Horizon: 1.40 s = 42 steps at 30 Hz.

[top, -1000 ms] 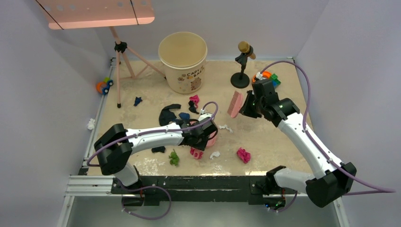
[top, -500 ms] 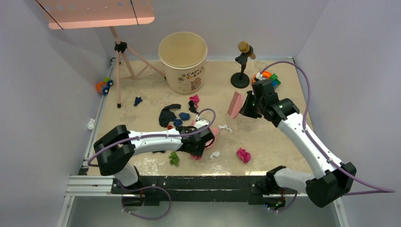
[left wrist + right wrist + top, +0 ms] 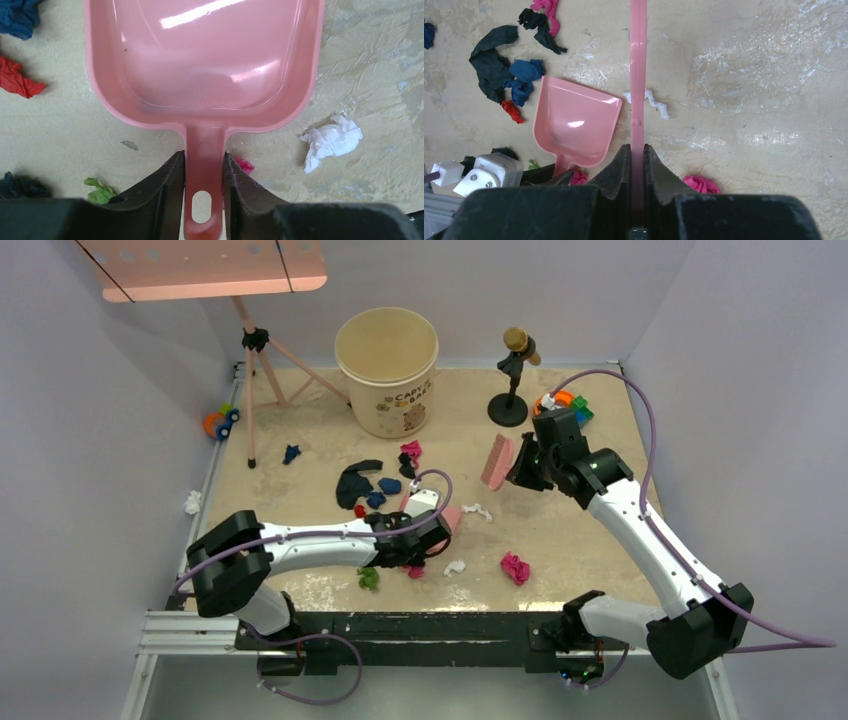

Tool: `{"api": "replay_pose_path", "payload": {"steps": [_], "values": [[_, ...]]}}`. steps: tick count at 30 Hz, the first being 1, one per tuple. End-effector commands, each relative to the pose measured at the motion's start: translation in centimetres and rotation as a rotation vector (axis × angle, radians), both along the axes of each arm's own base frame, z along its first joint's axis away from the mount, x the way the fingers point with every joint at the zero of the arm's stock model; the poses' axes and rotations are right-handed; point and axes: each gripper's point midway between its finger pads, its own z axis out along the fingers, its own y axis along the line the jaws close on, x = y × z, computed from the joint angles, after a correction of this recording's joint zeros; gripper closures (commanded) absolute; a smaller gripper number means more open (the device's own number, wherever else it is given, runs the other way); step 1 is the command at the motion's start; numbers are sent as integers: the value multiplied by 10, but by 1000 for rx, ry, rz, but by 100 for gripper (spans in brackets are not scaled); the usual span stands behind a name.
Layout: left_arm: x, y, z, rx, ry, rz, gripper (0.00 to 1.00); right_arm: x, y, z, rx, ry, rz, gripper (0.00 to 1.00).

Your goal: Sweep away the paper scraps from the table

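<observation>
Speckled surface (image 3: 600,520) is far from swept: scraps (image 3: 515,567) lie loose all round. Nearest, left pincer (image 3: 202,161) clamps the handle of an empty dustpan (image 3: 200,60). Beyond, right pincer (image 3: 637,150) grips the brush (image 3: 497,460). More scraps lie toward the bucket (image 3: 386,370).

Cream bucket (image 3: 390,405) with cartoon print stood upright at far centre, mouth open. Toy microphone (image 3: 516,341) on black round-base stand just right of it. Pink-legged tripod (image 3: 256,340) at far left, pink panel (image 3: 215,265) overhead. Orange-blue-green toy blocks (image 3: 572,403) in far-right corner. Orange-blue toy (image 3: 220,423) lay by left edge, near tripod foot.
</observation>
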Motion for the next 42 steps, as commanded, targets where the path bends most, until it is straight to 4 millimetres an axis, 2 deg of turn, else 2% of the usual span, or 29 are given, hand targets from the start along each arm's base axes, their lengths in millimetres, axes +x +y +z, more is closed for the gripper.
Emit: {"api": "replay_pose_path", "payload": {"steps": [1,3,5,8,10,13,15,18,22,25,31,38,39,40,42], "values": [[7,-7,7,-48,-57,10,77,1,1,11,23,-46,-3,100],[7,-5,10,-49,-63,12,83,2,1,14,25,-50,0,100],[7,-2,21,-55,-74,18,84,1,2,18,29,-58,5,100],[7,7,48,-60,-95,22,86,1,7,23,50,-73,31,100],[6,14,74,-72,-114,26,89,0,12,26,75,-83,59,100],[1,35,107,-69,-130,29,96,0,22,30,106,-100,110,100],[-2,58,131,-60,-153,61,99,-2,34,33,157,-107,163,100],[-6,98,155,-44,-173,114,100,-5,59,41,275,-121,258,100],[-4,147,187,-53,-240,206,100,-7,103,60,461,-148,376,100],[0,178,209,-44,-316,265,100,-5,139,75,529,-165,433,100],[11,222,243,108,-450,336,100,2,236,87,657,-116,532,100],[16,249,280,172,-567,399,100,24,341,75,784,-47,559,100],[16,252,284,180,-582,403,100,32,355,64,793,-28,543,100],[17,255,288,190,-595,409,100,35,365,67,820,-26,540,100],[17,261,294,214,-618,424,100,45,389,52,851,6,530,100]]}}
